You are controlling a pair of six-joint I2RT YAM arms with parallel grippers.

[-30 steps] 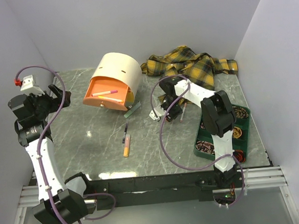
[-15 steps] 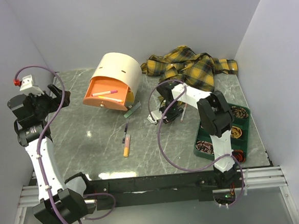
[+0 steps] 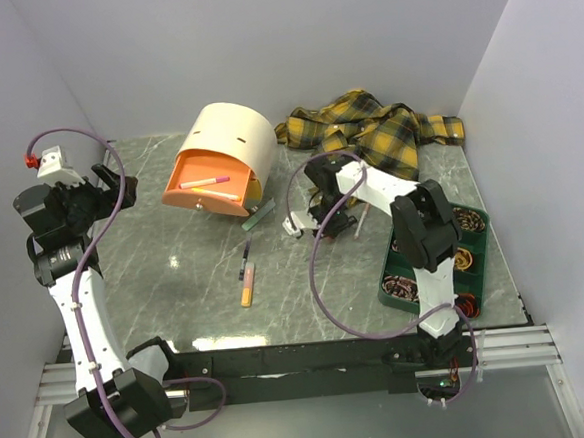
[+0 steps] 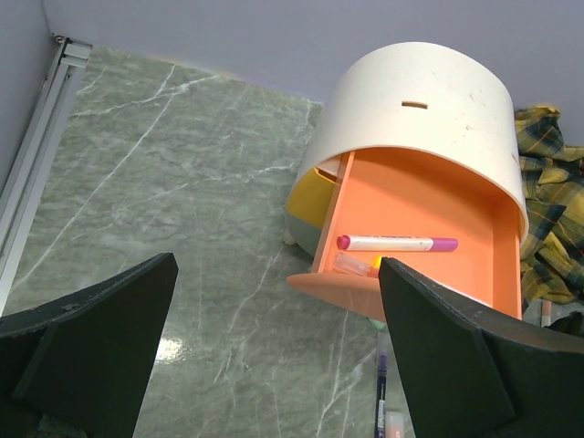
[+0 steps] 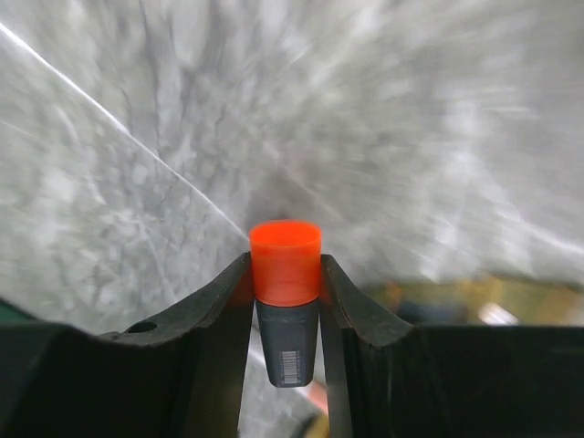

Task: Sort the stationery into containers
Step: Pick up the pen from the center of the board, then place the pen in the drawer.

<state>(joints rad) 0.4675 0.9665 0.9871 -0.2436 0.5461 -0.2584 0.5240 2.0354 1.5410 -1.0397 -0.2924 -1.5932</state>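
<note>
Right wrist view: clamping an orange-capped marker [image 5: 286, 310] in the right gripper [image 5: 285, 265], cap outward, over the marble table [image 5: 137, 137] (clear of it for carrying, probably). Holding the left gripper [image 4: 276, 265] wide apart, facing the cream drawer box [image 4: 420, 100] and its open orange drawer [image 4: 411, 192], likely destination.

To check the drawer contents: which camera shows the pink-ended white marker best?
The left wrist view: the marker lies large and sharp in the open orange drawer. The top external view shows the marker small; the right wrist view does not show it.
</note>
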